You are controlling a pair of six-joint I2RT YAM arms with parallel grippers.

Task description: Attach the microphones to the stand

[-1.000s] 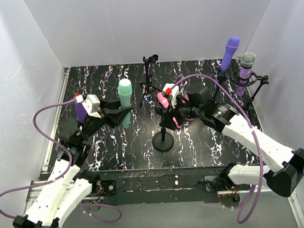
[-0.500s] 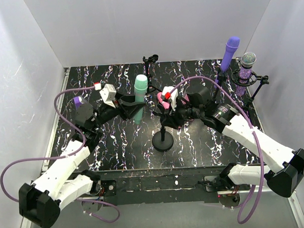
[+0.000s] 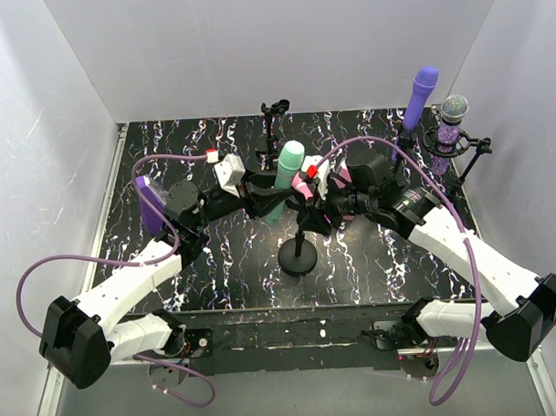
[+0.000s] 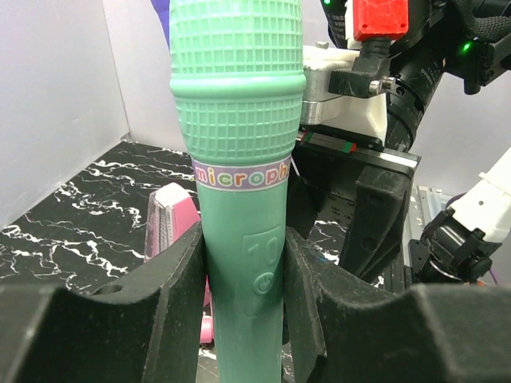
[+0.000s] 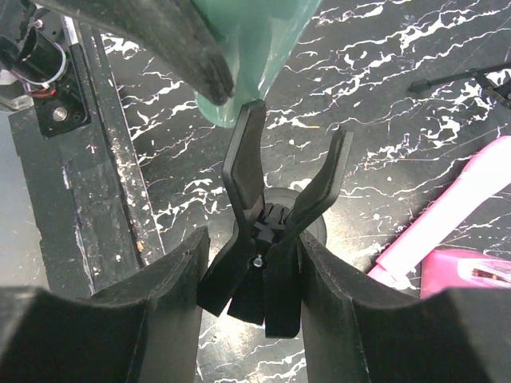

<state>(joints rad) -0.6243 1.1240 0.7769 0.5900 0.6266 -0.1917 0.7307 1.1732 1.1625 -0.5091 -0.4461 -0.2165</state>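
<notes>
My left gripper is shut on the mint green microphone, held upright by its handle between both pads. My right gripper is shut on the rear levers of the black clip on the round-base stand, and the clip's prongs are spread open. In the right wrist view the green microphone's butt hangs just above the left prong. The plain purple microphone and the glittery one sit in stands at the back right. The pink microphone lies on the table.
An empty small tripod stand stands at the back middle. A purple wedge block stands at the left, and a pink block lies by the pink microphone. White walls enclose the black marbled table.
My left arm has carried the green microphone rightward, from the left part of the table to the clip. My right gripper has stayed on the clip.
</notes>
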